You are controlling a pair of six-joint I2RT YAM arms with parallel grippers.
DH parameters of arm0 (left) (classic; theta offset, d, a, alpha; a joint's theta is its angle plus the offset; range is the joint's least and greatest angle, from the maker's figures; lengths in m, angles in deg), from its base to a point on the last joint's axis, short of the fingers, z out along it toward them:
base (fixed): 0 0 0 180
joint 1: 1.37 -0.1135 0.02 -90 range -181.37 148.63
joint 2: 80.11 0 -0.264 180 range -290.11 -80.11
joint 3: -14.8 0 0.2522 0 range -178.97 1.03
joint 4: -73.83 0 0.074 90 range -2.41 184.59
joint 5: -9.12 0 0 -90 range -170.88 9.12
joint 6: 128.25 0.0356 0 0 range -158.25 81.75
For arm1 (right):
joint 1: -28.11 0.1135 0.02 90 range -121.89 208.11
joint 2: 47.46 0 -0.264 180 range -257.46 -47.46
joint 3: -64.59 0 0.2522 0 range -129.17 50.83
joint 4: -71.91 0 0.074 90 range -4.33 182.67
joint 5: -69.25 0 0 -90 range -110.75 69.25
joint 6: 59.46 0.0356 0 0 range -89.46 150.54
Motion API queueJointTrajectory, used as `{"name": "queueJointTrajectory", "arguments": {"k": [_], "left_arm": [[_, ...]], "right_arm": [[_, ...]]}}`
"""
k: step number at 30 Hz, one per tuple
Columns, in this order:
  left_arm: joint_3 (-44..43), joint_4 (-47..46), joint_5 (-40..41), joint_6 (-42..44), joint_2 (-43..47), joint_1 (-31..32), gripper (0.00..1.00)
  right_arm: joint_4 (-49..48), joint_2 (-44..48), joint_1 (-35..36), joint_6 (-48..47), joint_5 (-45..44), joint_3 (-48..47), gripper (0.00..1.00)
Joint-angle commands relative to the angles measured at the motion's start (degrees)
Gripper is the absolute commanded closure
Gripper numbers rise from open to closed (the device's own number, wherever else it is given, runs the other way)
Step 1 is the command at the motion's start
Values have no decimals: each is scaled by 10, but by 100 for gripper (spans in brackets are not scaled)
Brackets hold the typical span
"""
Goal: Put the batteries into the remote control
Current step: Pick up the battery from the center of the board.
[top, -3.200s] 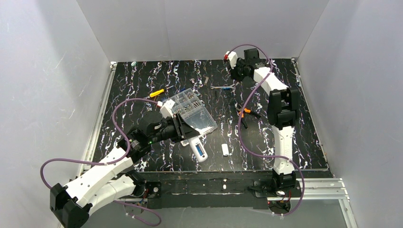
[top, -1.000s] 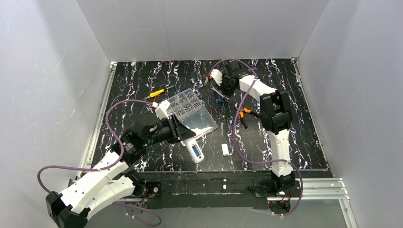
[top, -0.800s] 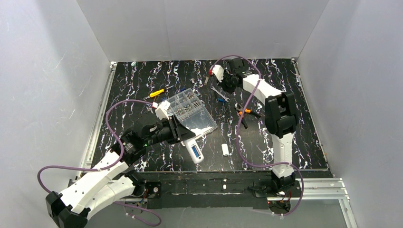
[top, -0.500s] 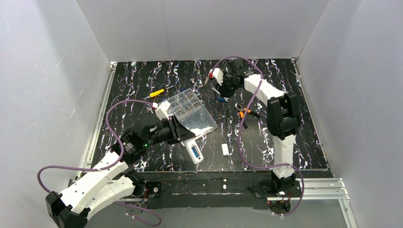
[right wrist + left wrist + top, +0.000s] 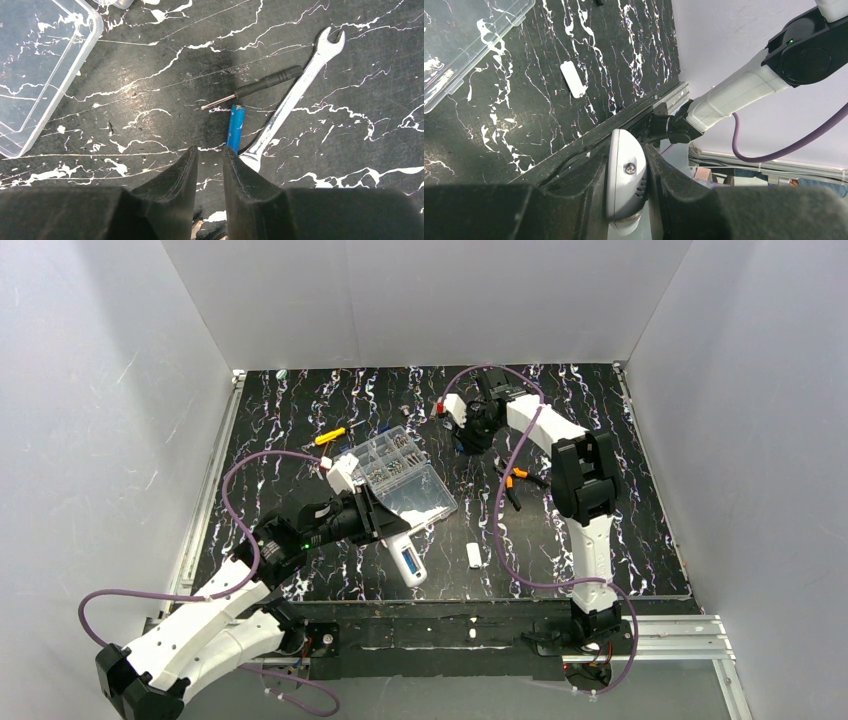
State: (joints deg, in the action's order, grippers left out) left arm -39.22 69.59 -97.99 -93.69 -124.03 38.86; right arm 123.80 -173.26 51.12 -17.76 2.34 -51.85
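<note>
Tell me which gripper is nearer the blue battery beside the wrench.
Right. The right gripper points down just short of the battery at the far side of the table; the left gripper is near the front, clamped on the remote control.

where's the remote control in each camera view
Top external: remote control, front centre of the table, in the left gripper.
Left wrist: bottom centre, clamped between the fingers.
Right wrist: not in it.
Shared landmark: clear compartment box, beside the remote control from above, top left in both wrist views.
</note>
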Motion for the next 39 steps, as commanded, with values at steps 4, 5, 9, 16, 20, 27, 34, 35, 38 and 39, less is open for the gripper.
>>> {"name": "queueJointTrajectory", "arguments": {"k": [4, 5, 9, 16, 20, 27, 34, 35, 38, 39], "left_arm": [[-20, -5, -9, 8, 18, -4, 100], [-19, -4, -10, 9, 19, -4, 100], [-18, 3, -5, 12, 24, -3, 100], [-18, 11, 0, 18, 27, -4, 100], [-18, 15, 2, 22, 27, -4, 100], [-22, 25, 5, 34, 27, -4, 100], [-22, 26, 8, 35, 29, -3, 100], [-23, 25, 8, 36, 29, -4, 100], [-22, 25, 8, 36, 30, -4, 100], [-22, 25, 8, 36, 30, -4, 100]], "right_arm": [[18, -12, 5, -13, -28, -27, 67], [18, -15, 6, -15, -35, -29, 68], [22, -28, 11, -23, -53, -37, 68], [31, -50, 21, -48, -79, -51, 73], [42, -61, 24, -64, -83, -58, 80], [66, -58, 24, -95, -65, -53, 97], [77, -31, 24, -118, -32, -30, 99], [77, -29, 24, -119, -29, -27, 99], [74, -24, 24, -117, -27, -21, 98], [76, -24, 24, -117, -28, -20, 97]]}}
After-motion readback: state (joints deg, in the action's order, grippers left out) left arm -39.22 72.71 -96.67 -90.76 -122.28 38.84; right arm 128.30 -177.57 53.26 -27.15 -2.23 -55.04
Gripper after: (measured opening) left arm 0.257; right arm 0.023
